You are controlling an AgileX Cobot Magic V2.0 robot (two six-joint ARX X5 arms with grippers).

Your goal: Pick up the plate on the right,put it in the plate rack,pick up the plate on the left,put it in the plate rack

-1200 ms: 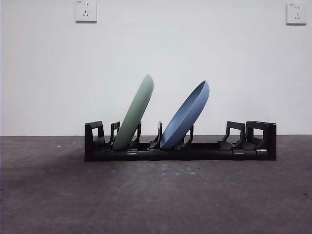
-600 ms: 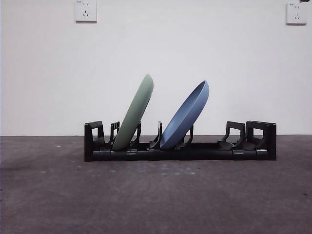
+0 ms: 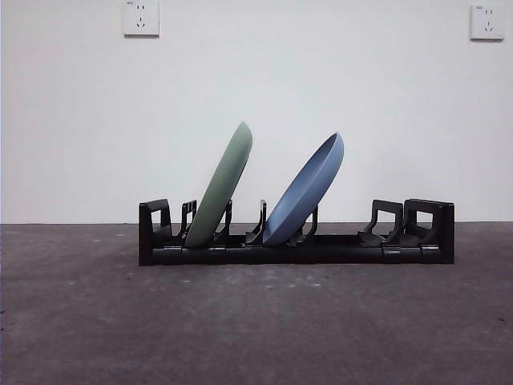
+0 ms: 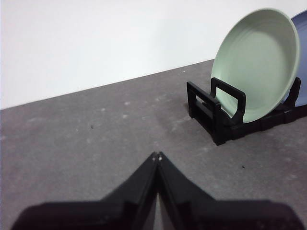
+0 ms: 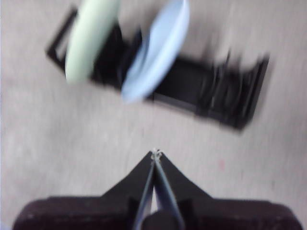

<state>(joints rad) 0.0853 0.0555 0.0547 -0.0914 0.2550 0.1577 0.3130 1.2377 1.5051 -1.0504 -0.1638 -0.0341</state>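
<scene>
Both my sets of fingers are empty and pressed together, tips meeting. My left fingers (image 4: 157, 155) hang above bare grey surface (image 4: 96, 134), with the rack (image 4: 218, 112) ahead of them and off to one side, well apart from the tips. From there I see the rack's boxy end piece nearest me, and the green plate (image 4: 256, 57) standing just behind it, its hollow face turned toward me. A sliver of the blue plate (image 4: 302, 57) shows past the green one's rim.

My right fingers (image 5: 156, 153) hover higher, looking down on the rack from well apart; that picture is blurred, yet I can make out both plates in the rack, the green one toward one end and the blue one next to it, with the rest of the rack empty beyond the blue plate.

The front view shows neither of my arms. There the rack (image 3: 296, 253) lies long and low across the surface (image 3: 256, 321). The green plate (image 3: 222, 186) sits in a slot near one end and the blue plate (image 3: 309, 188) in a slot near the middle. Both stand on edge, leaning the same way, apart from one another, each resting against a hooked divider. The dividers past the blue plate hold nothing.
</scene>
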